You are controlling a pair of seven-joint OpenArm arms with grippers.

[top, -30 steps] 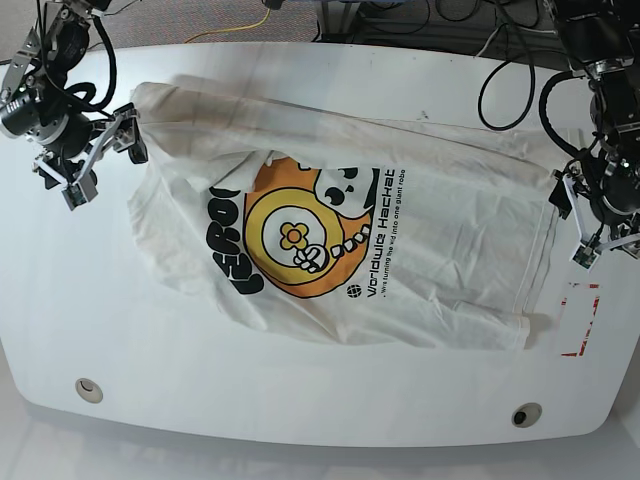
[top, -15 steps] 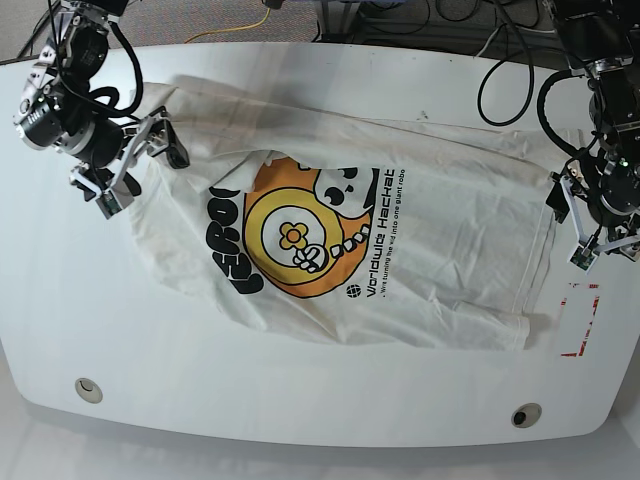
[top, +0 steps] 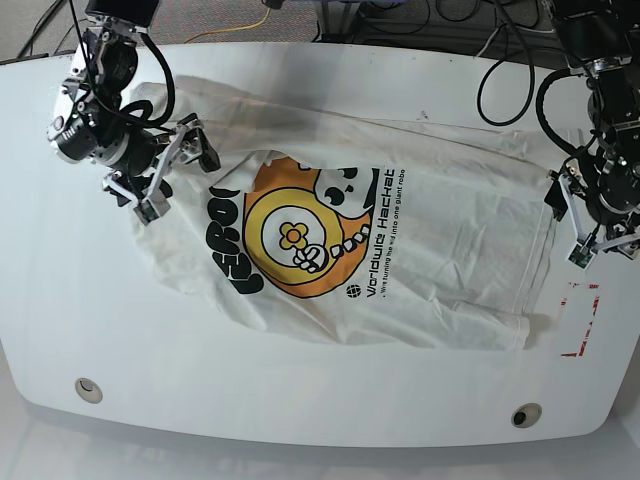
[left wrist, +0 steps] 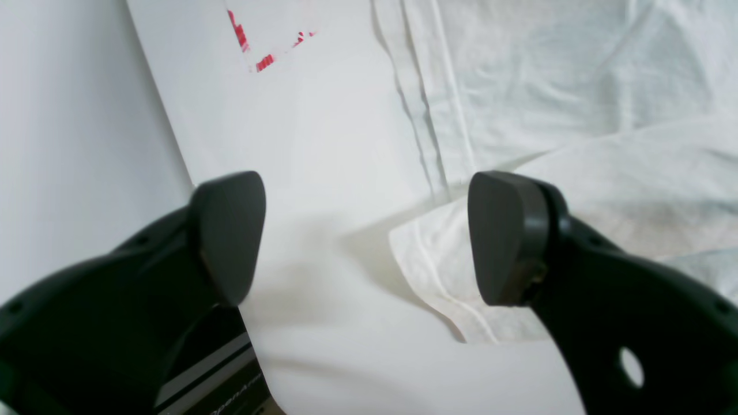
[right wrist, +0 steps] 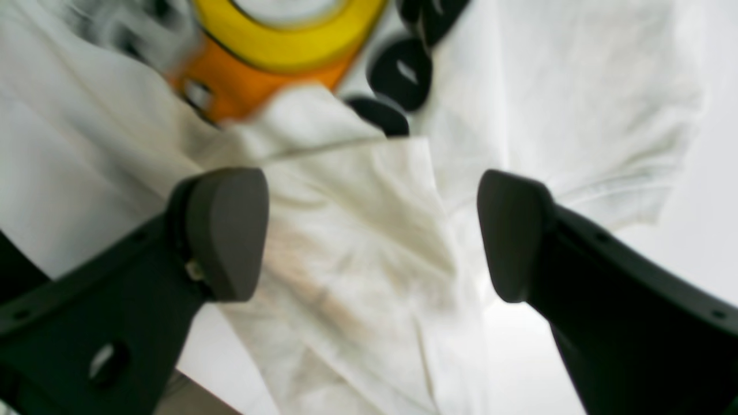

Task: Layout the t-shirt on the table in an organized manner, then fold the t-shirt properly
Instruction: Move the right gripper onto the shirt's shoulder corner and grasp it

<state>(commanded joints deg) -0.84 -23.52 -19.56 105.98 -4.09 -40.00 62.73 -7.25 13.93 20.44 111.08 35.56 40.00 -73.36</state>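
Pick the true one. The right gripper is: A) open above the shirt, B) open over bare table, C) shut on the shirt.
A: the right gripper has its jaws spread with nothing between them, and the t-shirt lies below it.

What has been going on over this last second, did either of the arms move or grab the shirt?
The right gripper has swung in from the table's edge over the t-shirt, toward the graphic. Its jaws stand open above the cloth, gripping nothing. The left gripper stayed open at the shirt's other end. The shirt's far corner beside the right gripper looks slightly shifted; the rest of the shirt and the table are unchanged.
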